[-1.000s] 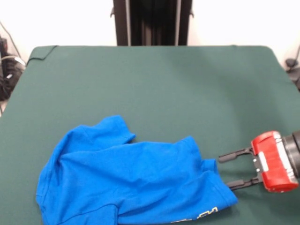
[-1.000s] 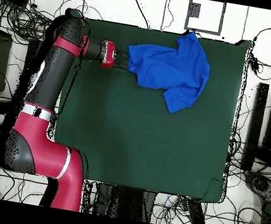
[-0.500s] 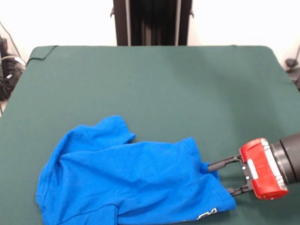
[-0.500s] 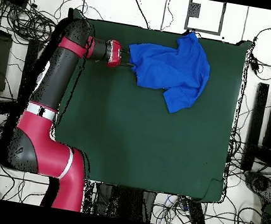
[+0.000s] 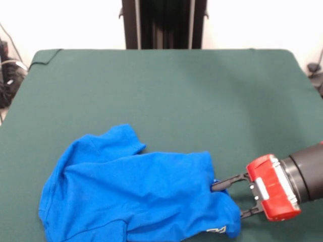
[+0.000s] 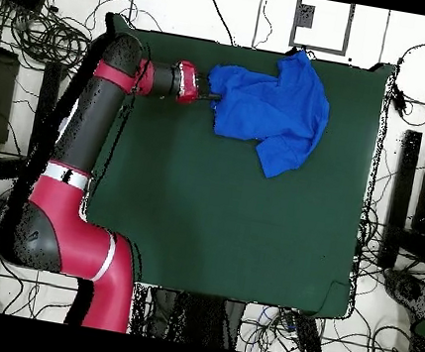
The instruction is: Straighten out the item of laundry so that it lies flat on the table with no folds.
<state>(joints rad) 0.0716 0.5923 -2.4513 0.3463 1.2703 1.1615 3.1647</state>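
Your gripper point(image 5: 229, 198) reaches in low and sideways from the right edge of the front view, its two black fingers point(image 5: 228, 182) spread apart and straddling the nearest corner of the blue T-shirt point(image 5: 136, 194); whether the cloth is actually pinched between them cannot be told. The shirt lies crumpled on the green table point(image 5: 166, 96), bunched toward the front view's lower left, one short sleeve sticking up and back, folds running across its body and a scrap of yellow-outlined print showing at the bottom hem near the fingers. From overhead, you see the red and black arm point(image 6: 80, 152) rising along the table's left side and bending across to meet the shirt point(image 6: 273, 109), which sits near the table's point(image 6: 228, 227) top edge.
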